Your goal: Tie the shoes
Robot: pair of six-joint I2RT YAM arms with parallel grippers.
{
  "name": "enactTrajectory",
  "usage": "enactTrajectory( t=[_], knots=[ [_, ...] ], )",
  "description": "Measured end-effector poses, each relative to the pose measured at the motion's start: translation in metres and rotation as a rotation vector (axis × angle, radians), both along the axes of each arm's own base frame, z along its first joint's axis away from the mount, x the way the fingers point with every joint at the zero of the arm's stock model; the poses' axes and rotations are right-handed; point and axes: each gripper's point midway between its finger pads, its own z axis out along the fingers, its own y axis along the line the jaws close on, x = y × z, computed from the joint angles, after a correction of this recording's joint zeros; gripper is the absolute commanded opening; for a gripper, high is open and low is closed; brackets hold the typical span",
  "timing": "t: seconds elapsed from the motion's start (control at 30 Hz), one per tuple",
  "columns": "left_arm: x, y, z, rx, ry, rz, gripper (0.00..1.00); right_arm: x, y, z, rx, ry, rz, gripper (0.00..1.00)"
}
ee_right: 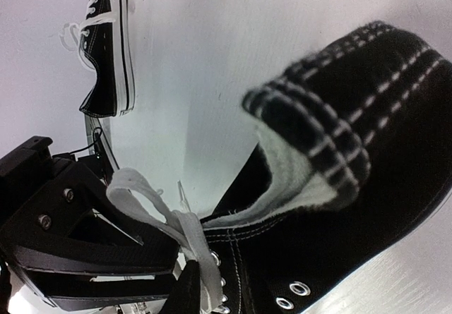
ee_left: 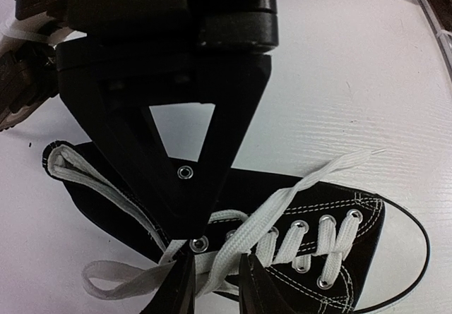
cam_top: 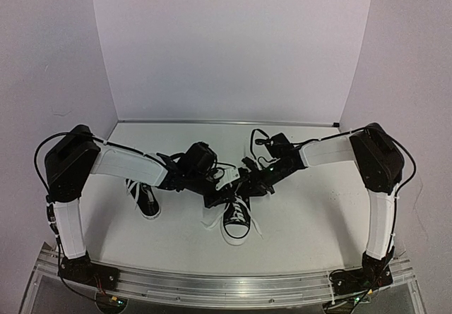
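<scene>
Black canvas and white rubber lie nearest: one of the shoes (cam_top: 236,222) sits mid-desk (cam_top: 311,219), its toe cap (cam_top: 236,236) toward the arm bases. Loose lace (cam_top: 210,222) ends spill onto the desk on both sides. The other shoe (cam_top: 147,202) lies off to the left, apart from the first and partly under the left forearm (cam_top: 120,166), with its heel toward the near edge. Just beyond the middle shoe's laced front, over its open collar, the two arms meet tip to tip. The left fingers (ee_right: 78,250) point in from the left and the right fingers (ee_left: 113,137) from the right, both at the top eyelets (ee_left: 198,243). In each wrist view a white lace strand runs down beside that arm's own dark fingertip. Whether either pair is pinching the strand or only lying beside it, I cannot tell. Farthest back stand plain pale walls (cam_top: 233,46).
</scene>
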Motion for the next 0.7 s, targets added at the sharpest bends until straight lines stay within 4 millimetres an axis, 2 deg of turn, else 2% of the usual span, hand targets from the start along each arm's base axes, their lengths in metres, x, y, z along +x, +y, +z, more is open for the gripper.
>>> enactTrajectory(
  t=[0.13,0.43,0.7],
  knots=[
    [0.0016,-0.0018,-0.0011,0.005,0.001,-0.001,0.14,0.0007,0.0009,0.0026,0.004,-0.009,0.010,0.00],
    [0.0016,0.0006,-0.0053,0.029,-0.005,-0.007,0.01,0.0015,0.0020,0.0057,0.007,-0.013,0.016,0.00],
    [0.0019,0.0028,-0.0075,0.042,-0.004,0.000,0.00,0.0009,0.0014,0.0051,0.004,-0.009,0.016,0.00]
  ],
)
